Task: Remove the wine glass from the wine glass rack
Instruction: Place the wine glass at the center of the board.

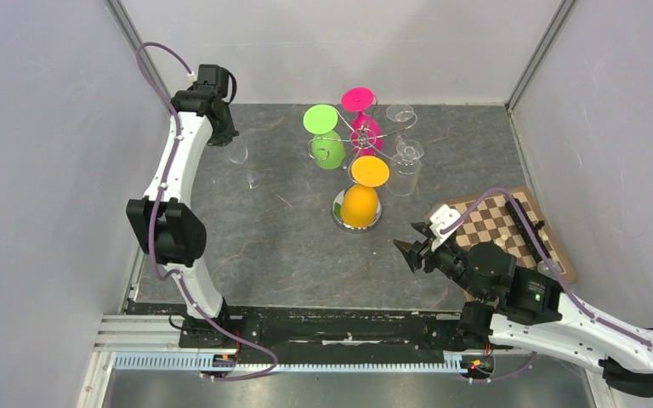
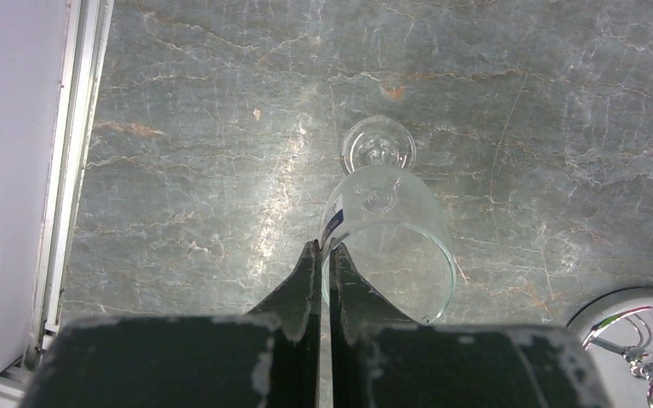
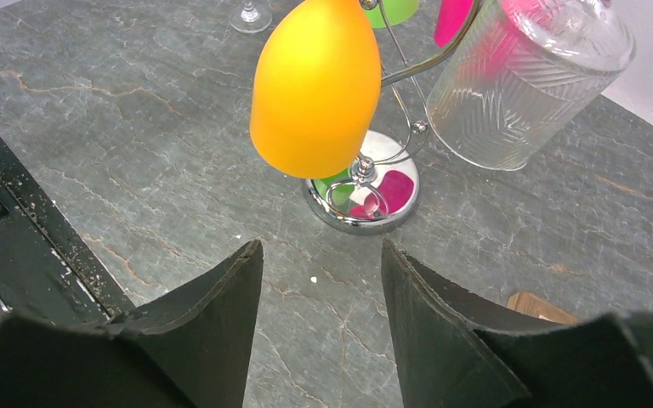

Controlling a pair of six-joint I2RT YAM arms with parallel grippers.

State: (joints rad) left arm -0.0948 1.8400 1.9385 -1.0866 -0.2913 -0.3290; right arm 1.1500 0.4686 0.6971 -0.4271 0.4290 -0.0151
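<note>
With jaws apart, the right gripper [image 3: 320, 246] should square up on the orange wine glass [image 3: 316, 85] hanging from the mid-table wine glass rack [image 3: 366, 223], then slide it outward, while the left gripper [image 2: 325, 248] pinches the rim of a clear glass [image 2: 391, 229].

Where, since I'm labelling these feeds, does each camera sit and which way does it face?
Top external: above and behind the bases, looking down on the table; left arm and right arm show.
Left wrist: on the left arm, looking down at the clear wine glass; left gripper shows, shut on its rim.
Right wrist: on the right arm, facing the wine glass rack and orange glass; right gripper shows, open.
Shared: top and right wrist both see the rack and orange glass.
</note>
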